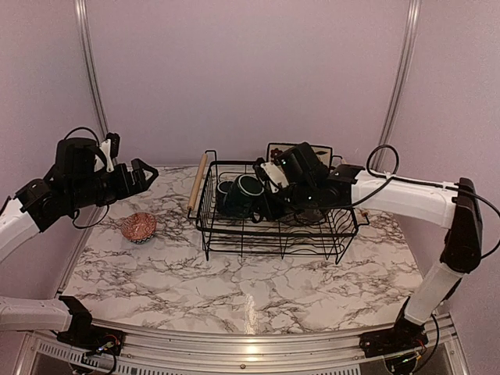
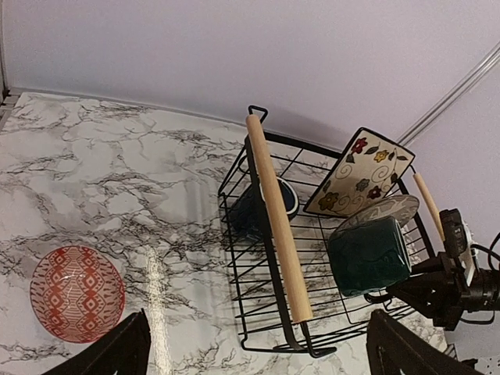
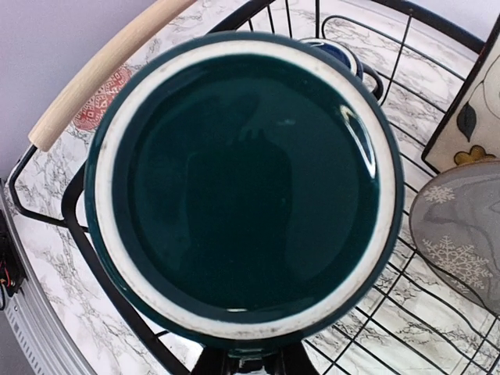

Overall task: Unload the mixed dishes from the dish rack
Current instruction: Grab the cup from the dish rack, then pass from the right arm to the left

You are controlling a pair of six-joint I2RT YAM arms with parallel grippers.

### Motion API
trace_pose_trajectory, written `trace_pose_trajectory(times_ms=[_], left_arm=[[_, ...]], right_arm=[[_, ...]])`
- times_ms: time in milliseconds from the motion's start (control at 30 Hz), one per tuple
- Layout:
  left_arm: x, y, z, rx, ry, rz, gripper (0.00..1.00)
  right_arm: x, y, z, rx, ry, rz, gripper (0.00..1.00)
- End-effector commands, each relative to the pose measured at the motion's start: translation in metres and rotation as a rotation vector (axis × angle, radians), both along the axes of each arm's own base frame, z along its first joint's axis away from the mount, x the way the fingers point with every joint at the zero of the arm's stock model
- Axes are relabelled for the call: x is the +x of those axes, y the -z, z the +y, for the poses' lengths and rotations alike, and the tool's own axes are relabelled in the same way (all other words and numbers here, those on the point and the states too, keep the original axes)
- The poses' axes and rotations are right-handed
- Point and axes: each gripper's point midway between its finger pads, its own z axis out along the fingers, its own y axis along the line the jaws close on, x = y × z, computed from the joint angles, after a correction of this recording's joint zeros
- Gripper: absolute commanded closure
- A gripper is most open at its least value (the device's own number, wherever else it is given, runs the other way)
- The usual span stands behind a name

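The black wire dish rack (image 1: 273, 233) stands mid-table. My right gripper (image 1: 268, 190) is inside it, shut on a dark teal mug (image 1: 249, 188) whose base fills the right wrist view (image 3: 242, 180). The mug is held a little above the rack floor (image 2: 369, 255). The second, dark blue mug (image 2: 258, 207) lies by the rack's left wooden handle (image 2: 277, 223). The square cream floral plate (image 2: 359, 173) and the grey plate (image 2: 384, 211) stand at the rack's far side. The small bowl (image 1: 138, 227) sits on the table, left of the rack. My left gripper (image 1: 145, 173) is open and empty, high above the bowl.
The marble table (image 1: 234, 289) is walled in by lilac panels at the back and sides. A metal rail (image 1: 234, 344) runs along the near edge. The right arm's cable (image 1: 383, 160) loops above the rack's right end.
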Motion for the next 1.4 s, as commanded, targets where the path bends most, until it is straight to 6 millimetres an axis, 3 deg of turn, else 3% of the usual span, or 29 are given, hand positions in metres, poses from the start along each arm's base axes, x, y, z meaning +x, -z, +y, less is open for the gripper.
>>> trace_pose_trajectory(times_ms=[0,333,567,800,1067,1367], left_arm=[[-0.001,-0.024,-0.04,-0.179,0.167,-0.026,0.01],[-0.023,-0.049,-0.128,-0.564,0.519,-0.054,0.01],[-0.045,-0.056,-0.181,-0.693,0.696,-0.035,0.01],[-0.048,-0.062,-0.195,-0.742,0.741,-0.041,0.02],[-0.052,-0.075,-0.201,-0.826,0.79,-0.056,0.1],[-0.054,-0.087,-0.209,-0.931,0.841,-0.055,0.37]], right_arm=[[0.003,-0.065,0.0,0.241,-0.04,-0.116,1.0],[-0.029,-0.123,-0.018,0.523,-0.16,-0.203,1.0],[-0.055,-0.144,-0.014,0.653,-0.274,-0.203,1.0],[-0.07,-0.148,-0.008,0.737,-0.351,-0.153,1.0],[-0.077,-0.148,-0.003,0.793,-0.395,-0.117,1.0],[-0.082,-0.142,0.008,0.807,-0.421,-0.089,1.0]])
